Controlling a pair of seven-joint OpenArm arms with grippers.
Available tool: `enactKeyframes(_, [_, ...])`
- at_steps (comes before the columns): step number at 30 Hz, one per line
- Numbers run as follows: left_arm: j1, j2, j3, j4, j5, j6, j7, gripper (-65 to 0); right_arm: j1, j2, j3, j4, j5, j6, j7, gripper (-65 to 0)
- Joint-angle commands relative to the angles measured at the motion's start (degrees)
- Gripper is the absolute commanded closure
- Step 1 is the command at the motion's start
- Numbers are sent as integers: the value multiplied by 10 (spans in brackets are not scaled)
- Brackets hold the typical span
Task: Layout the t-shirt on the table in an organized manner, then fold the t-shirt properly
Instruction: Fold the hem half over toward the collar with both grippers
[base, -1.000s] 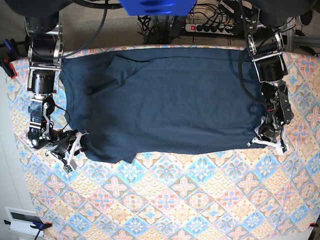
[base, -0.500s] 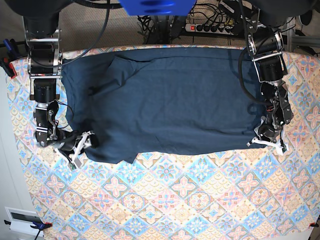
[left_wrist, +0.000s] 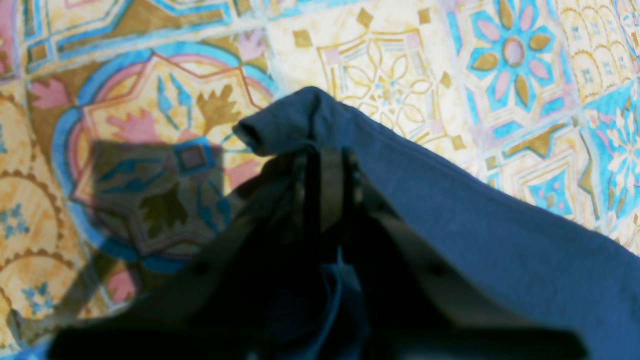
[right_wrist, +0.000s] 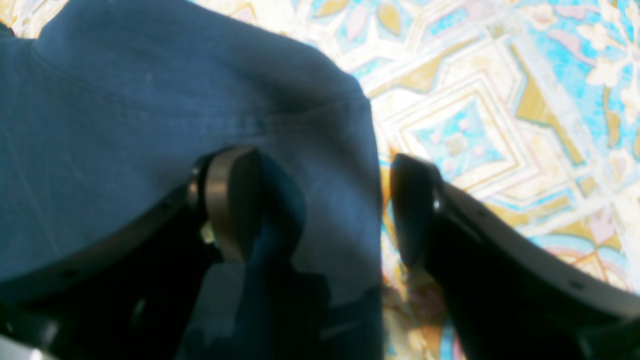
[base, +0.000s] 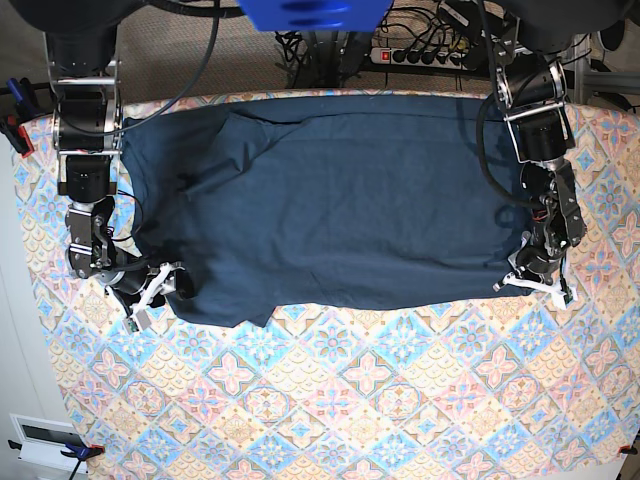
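Two grippers differ now: our right gripper (right_wrist: 320, 210) has just spread its jaws off the t-shirt (base: 330, 200) corner, while our left gripper (left_wrist: 325, 185) stays clamped on the hem, the shirt lying flat on the table (base: 400, 400), ready for folding.

no readable text, labels, brands or numbers anywhere, plain dark t-shirt (base: 330, 200) unmarked, patterned table (base: 400, 400) cloth showing only floral tiles, no lettering

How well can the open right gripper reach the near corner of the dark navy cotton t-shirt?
Probably yes: the right gripper is open with one finger on the t-shirt and one past its edge, nothing between.
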Motion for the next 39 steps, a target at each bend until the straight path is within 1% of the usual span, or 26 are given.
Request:
enactKeyframes(1, [-11,-8,-2,10,-2,1,-3,0,15,6,1,4,1,1,-4,-374])
enactKeyframes(2, [-11,-8,-2,10,-2,1,-3,0,15,6,1,4,1,1,-3,-346])
enactKeyframes(4, [-11,-9,-2,10,-2,1,-3,0,15,5,1,5,1,1,-1,-261])
enactKeyframes(7, [-11,-9,-2,10,-2,1,-3,0,15,5,1,5,1,1,31,-125])
enactKeyframes(11, [-4,-9,-2,11,-2,1,-3,0,15,5,1,5,1,1,36,-5])
enactKeyframes(17, [-3,-9,-2,11,-2,0,-3,0,12,6,6,16,1,1,36,-2])
enactKeyframes(20, [-3,-9,-2,11,-2,0,-3,0,10,13,6,76,1,1,36,-2])
enactKeyframes(21, [-3,-9,-2,11,-2,0,-3,0,0,22,6,98,2,1,35,-2])
enactKeyframes(23, [-3,-9,-2,20,-2,0,-3,0,-20,28,6,142,3,1,19,-2])
enactKeyframes(25, [14,-10,-3,62,-2,0,-3,0,-43,30,21,197,3,1,-14,-2])
enactKeyframes(27, [43,-10,-3,125,-2,0,-3,0,-72,30,57,247,2,1,-41,-2])
enactKeyframes(29, [65,-10,-3,171,-2,0,-3,0,-97,30,86,285,2,1,-57,-2])
enactKeyframes(32, [96,-10,-4,219,-2,0,-3,0,-128,30,109,332,2,1,-81,-2])
enactKeyframes(35, [134,-9,-37,270,-2,0,-3,0,-157,30,124,373,2,1,-97,-2])
enactKeyframes(39, [174,-8,-76,318,-11,0,-3,0,-206,30,160,436,2,1,-118,-2])
